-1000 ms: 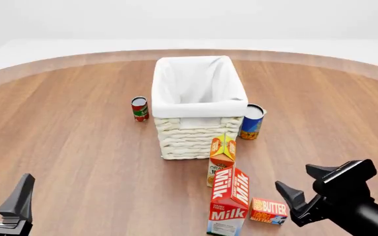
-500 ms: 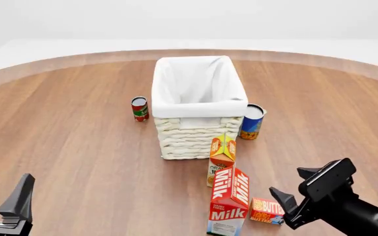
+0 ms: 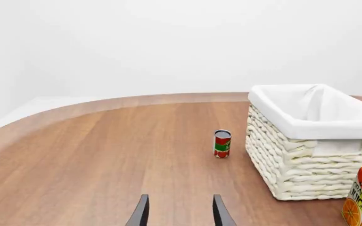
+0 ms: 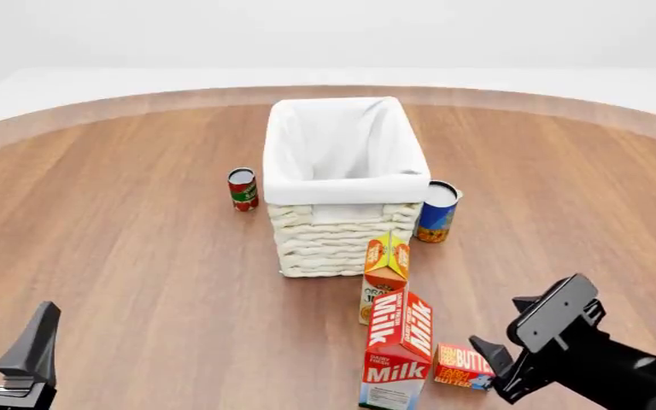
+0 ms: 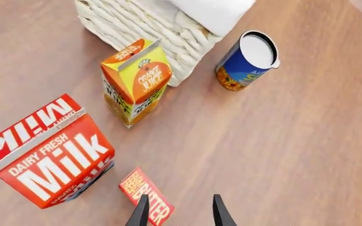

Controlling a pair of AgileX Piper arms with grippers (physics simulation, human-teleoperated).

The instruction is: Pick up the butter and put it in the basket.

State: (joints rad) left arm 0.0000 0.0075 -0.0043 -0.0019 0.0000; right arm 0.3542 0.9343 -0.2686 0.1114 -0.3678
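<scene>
Butter: small flat red-orange box, lying flat, near front edge of surface. Basket: large cream wicker, white-lined, upright, centre.

A round wooden worktop with a paler edge band carries everything. Near its middle stands the basket, cream wicker with a white cloth lining folded over the rim. A small red can stands just beside the basket's left side, and a blue can just beside its right front corner. In front of the basket stands the orange juice carton, then the red milk carton nearer the camera. The butter lies flat just right of the milk carton.
</scene>
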